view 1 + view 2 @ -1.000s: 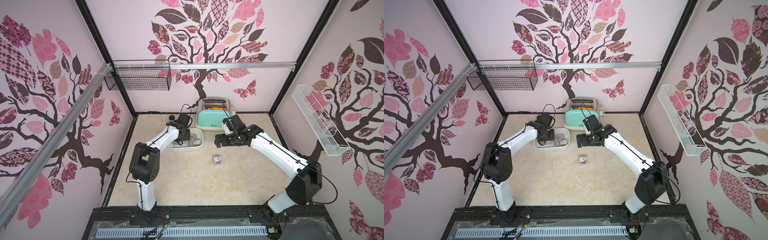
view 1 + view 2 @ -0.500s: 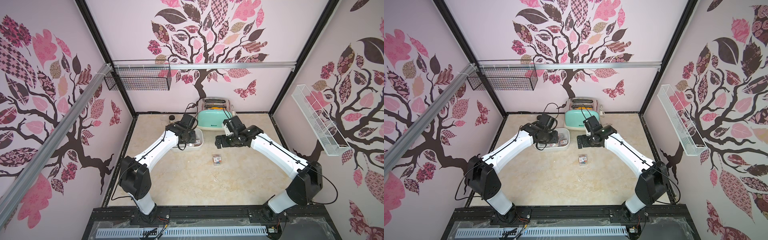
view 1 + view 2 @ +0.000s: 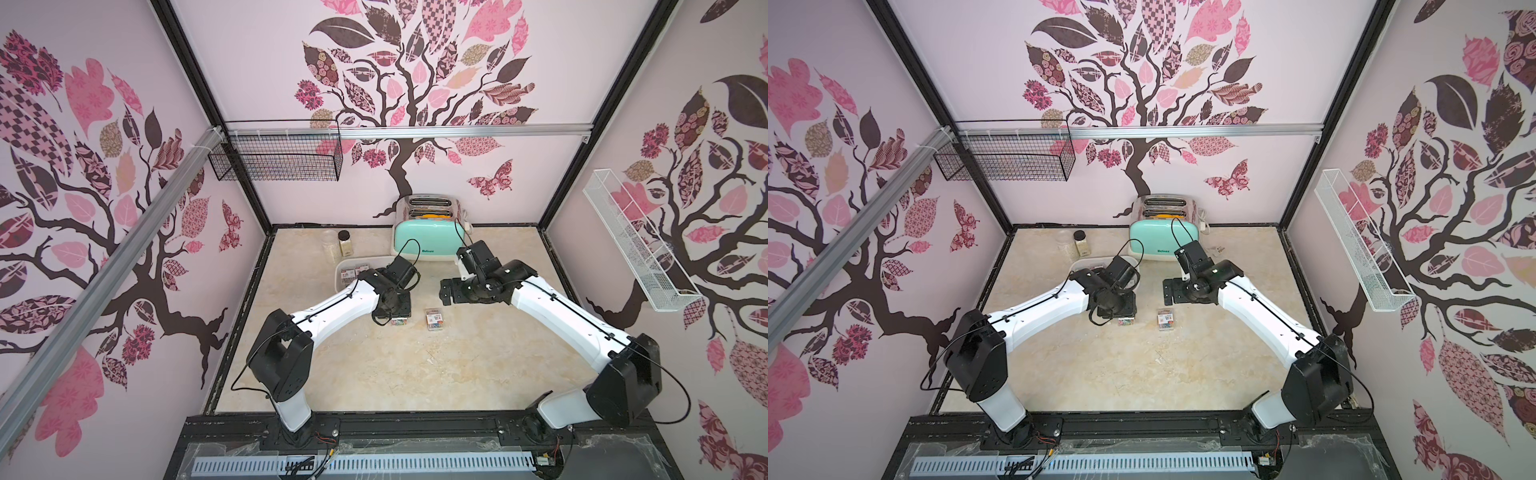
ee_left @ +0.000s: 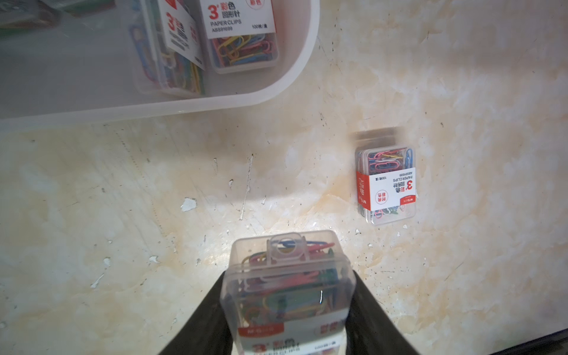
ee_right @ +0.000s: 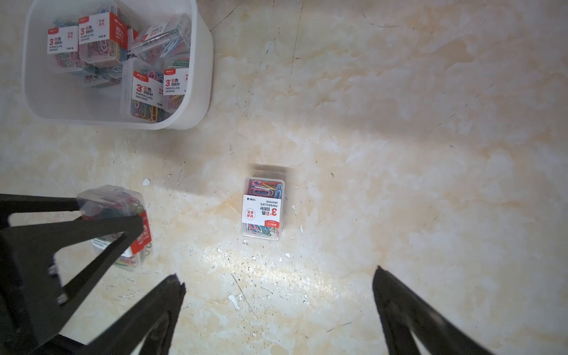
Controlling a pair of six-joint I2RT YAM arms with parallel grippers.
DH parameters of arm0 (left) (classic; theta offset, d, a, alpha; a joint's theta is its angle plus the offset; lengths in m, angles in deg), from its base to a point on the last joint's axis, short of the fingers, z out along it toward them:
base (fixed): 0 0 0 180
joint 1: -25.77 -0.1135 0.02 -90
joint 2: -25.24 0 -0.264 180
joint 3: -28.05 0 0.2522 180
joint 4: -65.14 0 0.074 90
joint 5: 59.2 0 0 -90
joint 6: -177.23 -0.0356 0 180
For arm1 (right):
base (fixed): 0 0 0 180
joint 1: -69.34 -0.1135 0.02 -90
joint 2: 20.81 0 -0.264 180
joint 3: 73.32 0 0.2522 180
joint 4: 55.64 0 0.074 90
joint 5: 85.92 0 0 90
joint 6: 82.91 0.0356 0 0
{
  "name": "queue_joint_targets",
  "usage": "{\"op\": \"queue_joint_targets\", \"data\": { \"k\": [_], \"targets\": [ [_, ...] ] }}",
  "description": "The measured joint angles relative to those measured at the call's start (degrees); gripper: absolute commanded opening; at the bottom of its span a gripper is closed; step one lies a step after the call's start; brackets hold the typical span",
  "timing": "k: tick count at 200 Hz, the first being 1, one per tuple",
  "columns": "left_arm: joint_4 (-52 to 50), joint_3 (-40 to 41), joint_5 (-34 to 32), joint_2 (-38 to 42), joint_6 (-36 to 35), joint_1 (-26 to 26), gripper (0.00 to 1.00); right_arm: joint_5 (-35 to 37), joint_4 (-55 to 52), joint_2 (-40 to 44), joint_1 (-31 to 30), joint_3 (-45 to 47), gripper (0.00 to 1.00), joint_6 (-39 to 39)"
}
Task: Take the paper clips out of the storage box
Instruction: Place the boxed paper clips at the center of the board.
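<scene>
In the left gripper (image 4: pixel 287 276) a paper-clip case (image 4: pixel 285 295) is clamped, low over the tabletop (image 4: pixel 123 199), perhaps touching, apparently for setting beside the freed case (image 4: pixel 385 181). Other cases (image 5: pixel 147 89) lie in the storage box (image 5: pixel 204 61). The right gripper (image 5: pixel 278 285) is spread, empty.

The toaster (image 3: pixel 424 245) stands at the middle of the table's (image 3: pixel 415 374) back edge, against the rear wall. To its left, also at the back, two jars (image 3: pixel 331 246) stand side by side. Just in front of them sits the storage box (image 3: pixel 338 272), left of the toaster, with several cases of paper clips (image 5: pixel 144 89) inside, some lying on others. In front of the box, a held case (image 4: pixel 285 295) sits between the fingers of the left gripper (image 4: pixel 289 275) (whether it touches the table I cannot tell). Just to its right, apart from it, a loose case (image 3: pixel 434 321) lies flat on the table. The right gripper (image 5: pixel 278 276) hangs above the table behind that one. One wire basket (image 3: pixel 276 160) hangs on the rear wall, up at its left end, and a second basket (image 3: pixel 636 245) on the right wall.
</scene>
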Motion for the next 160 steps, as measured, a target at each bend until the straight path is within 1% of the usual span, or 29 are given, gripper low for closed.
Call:
{"op": "queue_joint_targets", "data": {
  "k": [51, 82, 120, 160],
  "targets": [
    [2.8, -0.7, 1.1, -8.0, 1.7, 0.3, 0.21, 0.0, -0.2, 1.9, 0.2, 2.8, 0.99, 0.2],
    [3.4, -4.2, 1.6, -11.4, 2.1, 0.3, 0.22, 0.0, -0.1, 2.4, 0.4, 2.8, 0.99, 0.2],
    [4.6, -6.2, 2.0, -13.6, 2.2, 0.4, 0.24, 0.0, -0.1, 2.6, 0.8, 2.8, 0.99, 0.1],
    [4.6, -6.3, 2.8, -14.5, 2.3, 0.4, 0.27, 0.0, 0.0, 2.7, 1.1, 3.1, 0.99, 0.0]
  ]
}}
